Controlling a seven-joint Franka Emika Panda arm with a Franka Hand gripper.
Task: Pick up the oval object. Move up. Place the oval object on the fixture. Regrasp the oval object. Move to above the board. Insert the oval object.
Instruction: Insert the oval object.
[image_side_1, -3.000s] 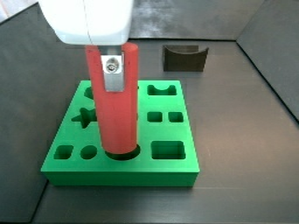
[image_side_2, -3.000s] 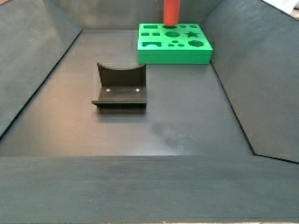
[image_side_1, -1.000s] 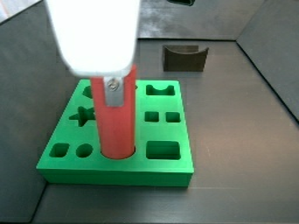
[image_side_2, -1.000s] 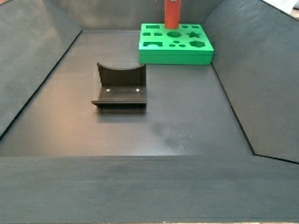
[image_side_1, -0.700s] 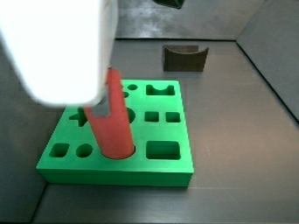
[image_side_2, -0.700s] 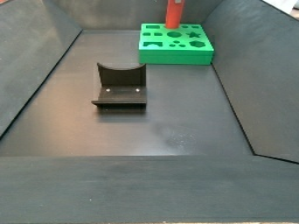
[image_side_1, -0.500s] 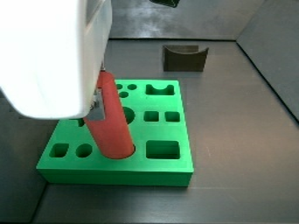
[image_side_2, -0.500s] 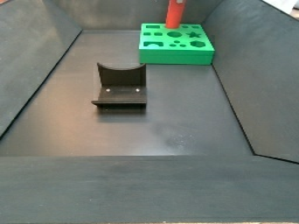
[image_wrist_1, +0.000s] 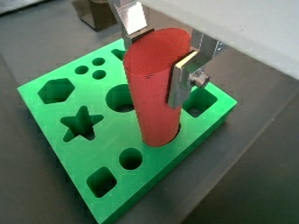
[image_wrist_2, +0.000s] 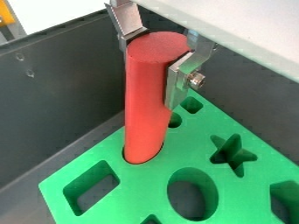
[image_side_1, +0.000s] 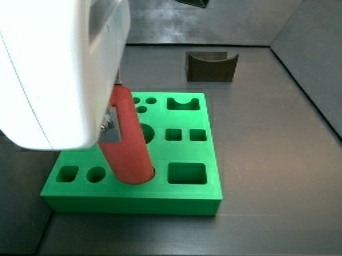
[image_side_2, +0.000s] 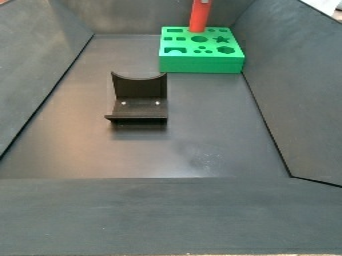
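Observation:
The oval object (image_wrist_1: 152, 105) is a smooth red peg, and my gripper (image_wrist_1: 160, 52) is shut on its upper end, one silver finger on each side. The same grip shows with the gripper (image_wrist_2: 156, 54) and the oval object (image_wrist_2: 142, 114) in both wrist views. Its lower end sits in a cutout of the green board (image_wrist_1: 193, 127) (image_wrist_2: 135, 175). In a side view the oval object (image_side_1: 130, 155) leans, its top toward the gripper (image_side_1: 118, 118), over the board (image_side_1: 214, 155). From afar the oval object (image_side_2: 198, 14) stands on the board (image_side_2: 201, 62). The fixture (image_side_1: 211, 66) (image_side_2: 136, 98) stands bare.
Dark sloping walls (image_side_2: 54, 90) close in the floor on all sides, and one runs close beside the board (image_wrist_2: 47, 96). The gripper's white body (image_side_1: 60, 70) hides the board's left part in a side view.
The gripper's body has swung left and nearer the side camera, and the oval object has gone from upright to leaning. Its lower end has stayed at the same cutout.

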